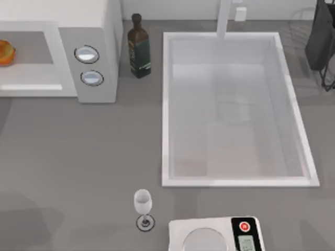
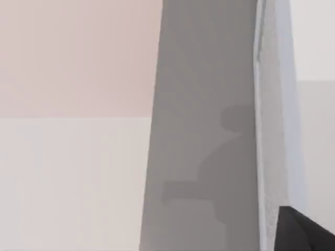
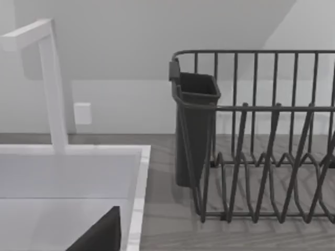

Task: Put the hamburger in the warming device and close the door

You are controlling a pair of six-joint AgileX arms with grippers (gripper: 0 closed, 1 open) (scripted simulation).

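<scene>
Nearest the overhead camera, at the desk's six o'clock edge, a white digital scale (image 1: 215, 235) is cut off by the frame; it carries a round red button and a small pale display, but no writing on either can be read. Just to its nine o'clock side a wine glass (image 1: 143, 205) stands upright on the grey desk (image 1: 84, 157). Up at ten to eleven o'clock sits the warming device (image 1: 89, 52), a white microwave with two round silver-blue knobs, its far side running out of view. Its grey cavity is open, and the hamburger (image 1: 6, 53) lies inside at the very nine o'clock border, half cut off. A white-framed strip along the cavity's front may be the door (image 1: 31, 86) swung down, though I cannot be sure. Beside the microwave at its three o'clock a dark bottle (image 1: 138, 48) stands upright; its label is too small to read. A big white sink (image 1: 235, 112) with a faucet (image 1: 224, 18) takes up the right half, and a dark dish rack (image 3: 261, 141) with a cutlery cup shows toward one o'clock. Each wrist view catches only a dark corner of its own arm, so I cannot tell how either pincer stands.
</scene>
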